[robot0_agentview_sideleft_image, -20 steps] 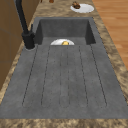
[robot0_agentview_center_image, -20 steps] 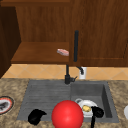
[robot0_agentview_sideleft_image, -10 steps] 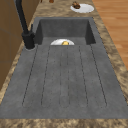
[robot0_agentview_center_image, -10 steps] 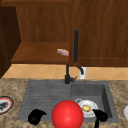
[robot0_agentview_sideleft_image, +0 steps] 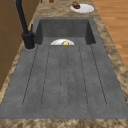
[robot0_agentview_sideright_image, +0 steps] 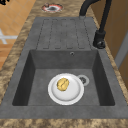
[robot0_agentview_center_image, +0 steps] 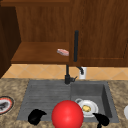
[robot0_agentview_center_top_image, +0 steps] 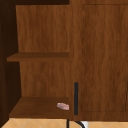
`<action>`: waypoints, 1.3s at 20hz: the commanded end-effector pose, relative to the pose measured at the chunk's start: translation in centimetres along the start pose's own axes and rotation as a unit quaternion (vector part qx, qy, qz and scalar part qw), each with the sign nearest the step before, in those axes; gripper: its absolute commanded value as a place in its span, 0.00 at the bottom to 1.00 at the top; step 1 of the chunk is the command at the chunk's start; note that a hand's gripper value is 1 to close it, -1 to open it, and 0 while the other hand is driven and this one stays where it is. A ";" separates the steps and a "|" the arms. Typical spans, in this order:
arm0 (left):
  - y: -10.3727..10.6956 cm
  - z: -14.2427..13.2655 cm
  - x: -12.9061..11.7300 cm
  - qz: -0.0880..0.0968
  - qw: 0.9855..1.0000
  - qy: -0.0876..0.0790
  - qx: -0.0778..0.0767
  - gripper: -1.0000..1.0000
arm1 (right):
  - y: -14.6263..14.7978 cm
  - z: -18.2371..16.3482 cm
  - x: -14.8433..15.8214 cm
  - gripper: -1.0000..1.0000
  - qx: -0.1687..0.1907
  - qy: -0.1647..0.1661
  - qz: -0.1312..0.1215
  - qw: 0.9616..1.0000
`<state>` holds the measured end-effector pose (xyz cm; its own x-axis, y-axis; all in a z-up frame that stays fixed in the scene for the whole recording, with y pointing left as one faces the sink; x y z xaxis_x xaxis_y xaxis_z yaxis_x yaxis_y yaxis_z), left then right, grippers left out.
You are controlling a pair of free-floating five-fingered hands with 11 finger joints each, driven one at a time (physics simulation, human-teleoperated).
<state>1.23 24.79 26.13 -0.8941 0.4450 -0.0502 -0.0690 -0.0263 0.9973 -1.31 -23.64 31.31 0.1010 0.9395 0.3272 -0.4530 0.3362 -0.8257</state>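
Note:
My left hand (robot0_agentview_center_image: pixel 36 116) hovers low at the front edge of the sink's draining board (robot0_agentview_center_image: pixel 45 97), fingers relaxed and holding nothing. Just as low, my right hand (robot0_agentview_center_image: pixel 101 119) floats at the front rim of the basin (robot0_agentview_center_image: pixel 106 100), also relaxed and empty. Between them sits a red ball (robot0_agentview_center_image: pixel 67 115), touched by neither hand. In the basin lies a white plate (robot0_agentview_sideright_image: pixel 72 96) with a yellow piece of food (robot0_agentview_sideright_image: pixel 62 84) on it; the plate (robot0_agentview_center_image: pixel 92 110) is just left of my right hand. A small dark shape (robot0_agentview_sideright_image: pixel 3 1) shows at the top left corner of the right side view.
A black faucet (robot0_agentview_center_image: pixel 67 75) stands behind the sink. A pink object (robot0_agentview_center_image: pixel 63 52) lies on the open cabinet shelf (robot0_agentview_center_image: pixel 35 56), beside a door with a dark handle (robot0_agentview_center_image: pixel 76 46). A patterned plate (robot0_agentview_center_image: pixel 5 105) sits on the left counter, a white plate (robot0_agentview_sideleft_image: pixel 83 8) on the right.

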 end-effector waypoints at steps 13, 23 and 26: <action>0.1 3.5 -0.3 0.008 1.000 -0.023 0.020 0.00 | -0.1 -0.2 -0.1 0.50 -0.008 0.001 0.004 1.000; 1.4 8.6 -1.9 0.062 0.998 0.005 -0.005 0.00 | -0.1 -0.2 -0.1 0.50 -0.011 0.002 0.001 1.000; 1.2 10.4 -2.3 0.066 0.998 0.002 -0.007 0.00 | -0.1 -0.2 -0.1 0.50 -0.011 0.002 0.000 1.000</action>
<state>6.76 31.72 27.94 -0.8844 0.4665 0.0139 -0.0170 -0.0621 0.9979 -1.10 -23.75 31.21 0.1049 0.9400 0.3248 -0.4331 0.3372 -0.8359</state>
